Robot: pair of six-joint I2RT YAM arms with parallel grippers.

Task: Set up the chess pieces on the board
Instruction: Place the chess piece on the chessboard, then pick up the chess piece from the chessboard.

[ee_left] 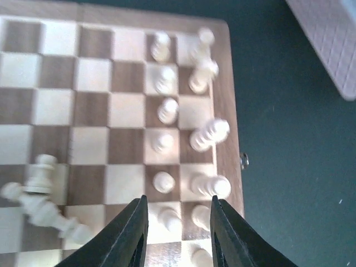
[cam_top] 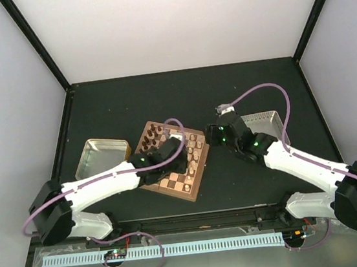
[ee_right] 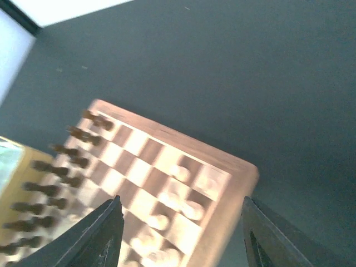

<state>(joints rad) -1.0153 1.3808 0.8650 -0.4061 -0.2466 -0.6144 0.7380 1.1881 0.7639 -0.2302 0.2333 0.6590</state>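
Note:
The wooden chessboard (cam_top: 169, 182) lies mid-table, partly under my left arm. Cream chess pieces (ee_left: 166, 110) stand in two rows along its right edge; three more (ee_left: 39, 194) lie or stand loose at the left of the left wrist view. Dark chessmen (ee_right: 53, 169) line the far side. My left gripper (ee_left: 178, 217) is open above the board, its jaws either side of two cream pieces (ee_left: 169, 218), holding nothing. My right gripper (ee_right: 181, 214) is partly open and empty, above the board's right corner (ee_right: 239, 172); it also shows in the top view (cam_top: 216, 133).
A gold tin tray (cam_top: 105, 157) sits left of the board. A pinkish-grey square tray (cam_top: 265, 121) sits right of it, behind my right arm, and shows in the left wrist view (ee_left: 334, 39). White walls border the dark table.

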